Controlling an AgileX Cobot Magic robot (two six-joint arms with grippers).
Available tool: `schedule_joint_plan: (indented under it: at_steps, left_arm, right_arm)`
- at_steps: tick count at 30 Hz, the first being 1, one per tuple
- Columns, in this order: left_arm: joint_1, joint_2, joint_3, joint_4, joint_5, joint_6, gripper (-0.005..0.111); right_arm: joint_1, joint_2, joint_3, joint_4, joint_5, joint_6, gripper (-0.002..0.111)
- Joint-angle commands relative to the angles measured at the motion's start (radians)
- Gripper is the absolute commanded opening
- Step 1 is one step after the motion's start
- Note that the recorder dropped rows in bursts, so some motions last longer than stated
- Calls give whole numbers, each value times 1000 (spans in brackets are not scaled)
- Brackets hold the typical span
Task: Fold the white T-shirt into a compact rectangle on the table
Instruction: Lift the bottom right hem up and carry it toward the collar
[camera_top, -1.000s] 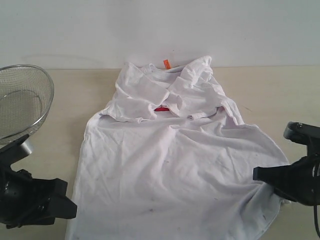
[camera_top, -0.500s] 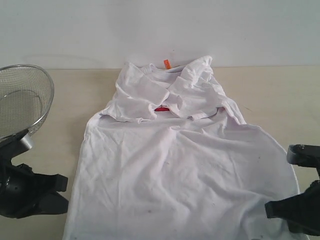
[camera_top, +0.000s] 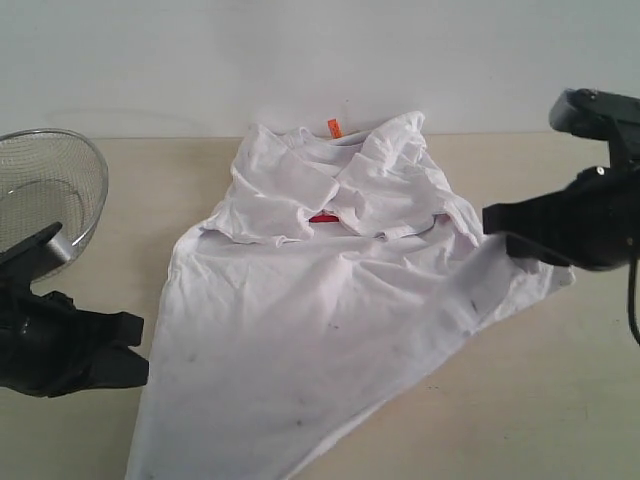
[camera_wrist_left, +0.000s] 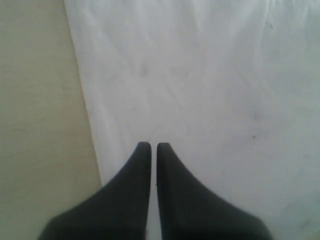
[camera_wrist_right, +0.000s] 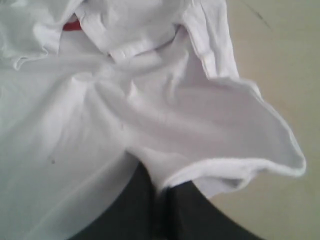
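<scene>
Cloth rises at 3 o'clock, where the right gripper (camera_top: 492, 222) has its fingers clamped on a hem corner of the white T-shirt (camera_top: 320, 320), probably to carry it across for a fold. The rest lies flat on the table (camera_top: 560, 400), collar at 12 o'clock. The left gripper (camera_top: 138, 345), fingers together at 8 o'clock, hangs above the table beside the shirt; it pinches no cloth.

white T-shirt (camera_top: 330, 310): spread on table (camera_top: 560, 400), right corner lifted
right gripper (camera_top: 497, 228): pinching that raised corner
left gripper (camera_top: 138, 348): beside shirt's left edge
</scene>
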Motion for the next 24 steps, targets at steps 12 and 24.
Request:
schedule_joint_plan:
  at_steps: [12, 24]
  left_arm:
    - [3, -1, -3, -11, 21, 36, 4]
    - [3, -1, -3, -11, 15, 41, 4]
  right_arm:
    - [-1, 478, -611, 2, 61, -17, 0]
    - [-1, 766, -1105, 2, 91, 21, 0]
